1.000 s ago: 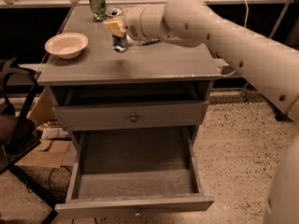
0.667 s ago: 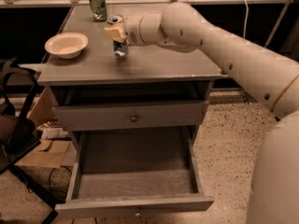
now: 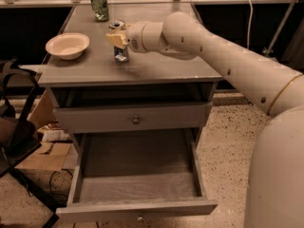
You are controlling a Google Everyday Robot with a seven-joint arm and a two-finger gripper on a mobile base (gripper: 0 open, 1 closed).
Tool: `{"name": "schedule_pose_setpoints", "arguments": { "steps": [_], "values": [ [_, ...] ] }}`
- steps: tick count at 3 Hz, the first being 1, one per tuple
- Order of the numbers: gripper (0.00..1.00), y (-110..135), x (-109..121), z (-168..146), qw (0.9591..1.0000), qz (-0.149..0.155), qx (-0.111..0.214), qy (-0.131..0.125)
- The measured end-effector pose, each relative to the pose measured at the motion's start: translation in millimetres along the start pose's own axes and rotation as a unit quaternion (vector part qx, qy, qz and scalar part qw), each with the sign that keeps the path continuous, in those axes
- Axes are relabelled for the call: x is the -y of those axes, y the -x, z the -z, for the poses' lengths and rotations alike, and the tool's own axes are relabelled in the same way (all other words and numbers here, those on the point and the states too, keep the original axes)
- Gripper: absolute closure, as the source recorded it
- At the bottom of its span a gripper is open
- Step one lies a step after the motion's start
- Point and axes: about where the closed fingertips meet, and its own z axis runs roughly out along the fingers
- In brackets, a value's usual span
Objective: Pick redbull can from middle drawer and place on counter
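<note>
On the bench (image 3: pixel 156 69), right of the bowl (image 3: pixel 67 45), the end effector (image 3: pixel 118 38) is opening around the upright redbull can (image 3: pixel 120 55); the middle drawer (image 3: pixel 137 167) stands open.

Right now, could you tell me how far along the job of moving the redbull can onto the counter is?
Done: the middle drawer stands open and empty, and the redbull can is out, upright over the counter. In hand: the gripper is opening around the can, whose base is on the surface. Left: finish releasing it and pull the arm back.
</note>
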Motion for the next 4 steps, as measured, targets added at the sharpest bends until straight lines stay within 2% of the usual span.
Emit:
{"name": "schedule_pose_setpoints", "arguments": {
  "steps": [3, 4],
  "values": [
    [0.05, 0.0, 0.0, 0.0, 1.0, 0.0, 0.0, 0.0],
    [0.0, 26.9, -3.0, 11.0, 0.9994, 0.02, 0.024, 0.015]
  ]
}}
